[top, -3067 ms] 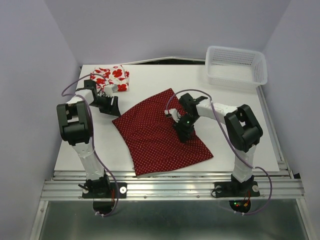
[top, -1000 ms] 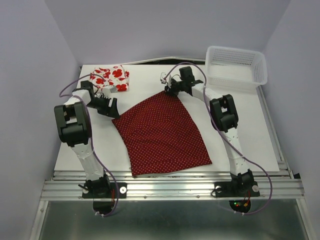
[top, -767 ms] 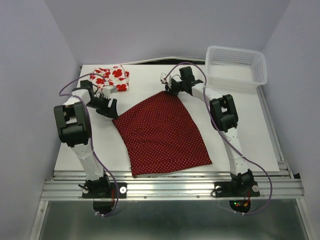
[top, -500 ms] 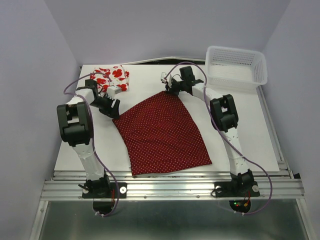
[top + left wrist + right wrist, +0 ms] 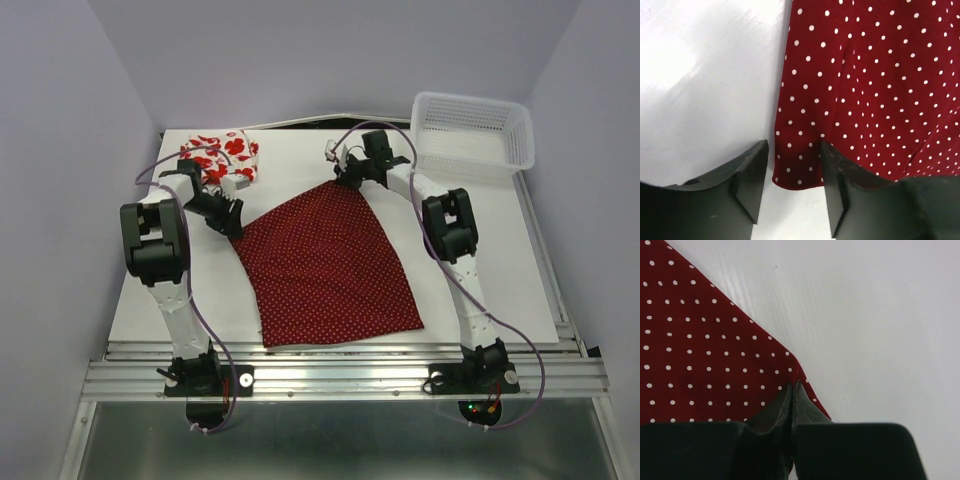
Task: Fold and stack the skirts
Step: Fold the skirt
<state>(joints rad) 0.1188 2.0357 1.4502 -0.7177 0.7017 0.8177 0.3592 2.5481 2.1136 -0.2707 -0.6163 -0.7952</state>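
Tabletop (image 5: 300, 165): left tool (image 5: 793, 162) has reached dotted skirt (image 5: 325, 260) corner.

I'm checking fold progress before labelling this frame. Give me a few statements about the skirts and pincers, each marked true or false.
The right pincer is shut on a corner of the dotted red skirt. True.
The left pincer is shut too. False: its jaws stand open, astride another corner of that skirt.
The flowered skirt lies in the basket. False: it sits folded on the table, at the far left.
The dotted red skirt lies spread flat. True.
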